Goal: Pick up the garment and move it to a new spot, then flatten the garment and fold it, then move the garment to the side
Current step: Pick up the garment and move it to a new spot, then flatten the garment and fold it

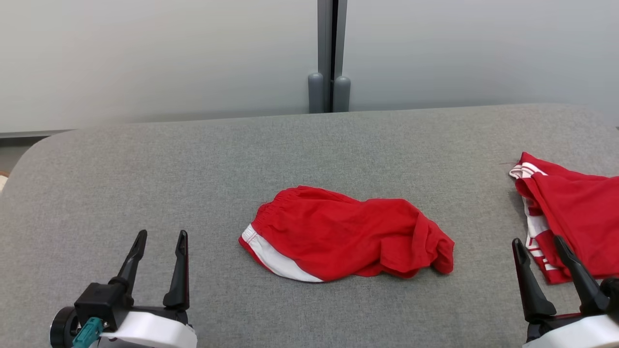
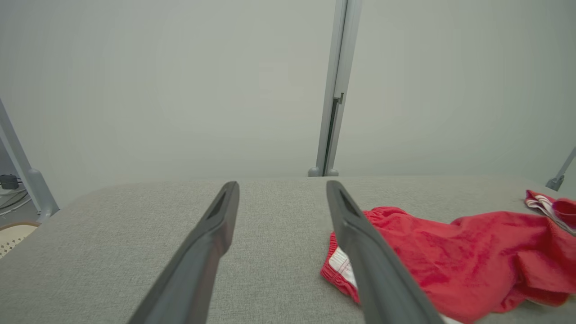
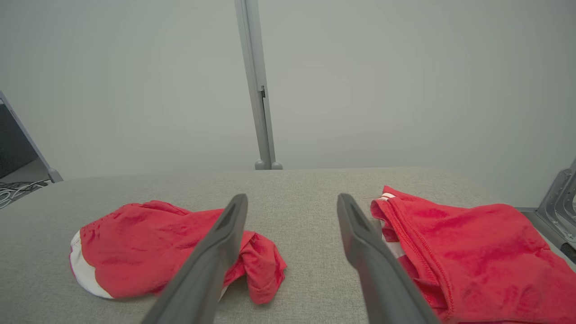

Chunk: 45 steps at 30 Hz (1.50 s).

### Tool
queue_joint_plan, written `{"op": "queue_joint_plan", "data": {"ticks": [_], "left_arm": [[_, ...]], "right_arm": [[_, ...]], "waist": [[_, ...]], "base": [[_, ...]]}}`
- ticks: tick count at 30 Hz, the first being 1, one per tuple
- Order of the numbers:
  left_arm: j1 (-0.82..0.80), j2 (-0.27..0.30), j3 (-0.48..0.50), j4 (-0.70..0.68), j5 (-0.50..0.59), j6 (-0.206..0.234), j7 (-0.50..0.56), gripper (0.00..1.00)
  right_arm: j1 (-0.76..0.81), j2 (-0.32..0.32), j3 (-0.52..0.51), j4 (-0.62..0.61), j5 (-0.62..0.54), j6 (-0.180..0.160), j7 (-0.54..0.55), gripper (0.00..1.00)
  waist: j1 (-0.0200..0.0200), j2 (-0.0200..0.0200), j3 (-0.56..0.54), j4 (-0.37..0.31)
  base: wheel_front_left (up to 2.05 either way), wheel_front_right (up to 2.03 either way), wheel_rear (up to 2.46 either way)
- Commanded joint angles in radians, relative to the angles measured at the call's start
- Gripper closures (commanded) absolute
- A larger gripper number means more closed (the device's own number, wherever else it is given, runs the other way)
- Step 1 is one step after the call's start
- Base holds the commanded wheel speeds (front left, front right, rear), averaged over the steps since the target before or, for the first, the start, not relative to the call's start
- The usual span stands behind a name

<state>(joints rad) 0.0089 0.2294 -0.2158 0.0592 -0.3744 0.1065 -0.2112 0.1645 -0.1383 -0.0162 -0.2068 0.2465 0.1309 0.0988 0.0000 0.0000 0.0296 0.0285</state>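
Lying on one table (image 1: 145, 169): one crumpled garment (image 1: 346, 234) (second garment (image 1: 575, 212) perhaps folded); left tool (image 1: 162, 233), right tool (image 1: 537, 239), both splayed, empty.

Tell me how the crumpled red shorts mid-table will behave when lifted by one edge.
The red shorts lie bunched in soft folds, so they will likely hang limp and unfurl. The thin cloth looks light; a pinch at the elastic waistband should probably carry them. On the grey fabric table top, pushing would probably wrinkle them rather than slide them.

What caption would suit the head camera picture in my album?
Left claw and right claw open before crumpled red shorts on a grey table; another red garment lies right.
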Motion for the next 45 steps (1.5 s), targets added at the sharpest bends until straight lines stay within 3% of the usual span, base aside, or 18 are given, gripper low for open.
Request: {"op": "queue_joint_plan", "data": {"ticks": [1,24,32,38,39,40,41,45], "left_arm": [[0.007,0.008,-0.004,-0.009,0.006,0.003,0.005,0.00],[-0.032,0.015,-0.022,-0.019,0.003,0.012,0.012,0.00],[-0.090,-0.009,-0.067,-0.031,0.025,-0.001,0.005,0.00],[-0.135,-0.029,-0.086,-0.036,0.033,-0.011,-0.012,0.00],[-0.145,-0.033,-0.088,-0.038,0.033,-0.012,-0.017,0.00],[-0.154,-0.035,-0.090,-0.039,0.035,-0.014,-0.019,0.00],[-0.161,-0.039,-0.092,-0.042,0.037,-0.016,-0.022,0.00],[-0.186,-0.049,-0.099,-0.049,0.049,-0.016,-0.035,0.00]], "right_arm": [[0.011,0.000,0.000,-0.009,-0.001,0.000,0.010,0.00],[0.007,0.008,0.016,-0.011,0.011,0.000,0.045,0.00],[-0.026,0.021,0.137,0.146,0.080,0.000,0.041,0.00],[-0.106,0.041,0.171,0.278,0.135,0.000,0.011,0.00],[-0.121,0.043,0.166,0.291,0.141,0.000,0.005,0.04],[-0.137,0.039,0.155,0.303,0.138,0.000,0.001,0.79],[-0.149,0.038,0.143,0.310,0.142,0.000,-0.004,1.00],[-0.186,0.002,0.108,0.285,0.120,0.000,-0.028,1.00]], "waist": [[0.0000,0.0000,-0.009,0.004],[0.0000,0.0000,0.002,0.031],[0.0000,0.0000,0.067,0.093],[0.0000,0.0000,0.123,0.139],[0.0000,0.0000,0.132,0.145],[0.0000,0.0000,0.141,0.150],[0.0000,0.0000,0.150,0.156],[0.0000,0.0000,0.171,0.172]], "base": [[0.00,0.00,0.00],[0.00,0.00,0.00],[0.00,0.00,0.00],[0.00,0.00,0.00],[0.00,0.00,0.00],[0.00,0.00,0.00],[0.00,0.00,0.00],[0.00,0.00,0.00]]}}
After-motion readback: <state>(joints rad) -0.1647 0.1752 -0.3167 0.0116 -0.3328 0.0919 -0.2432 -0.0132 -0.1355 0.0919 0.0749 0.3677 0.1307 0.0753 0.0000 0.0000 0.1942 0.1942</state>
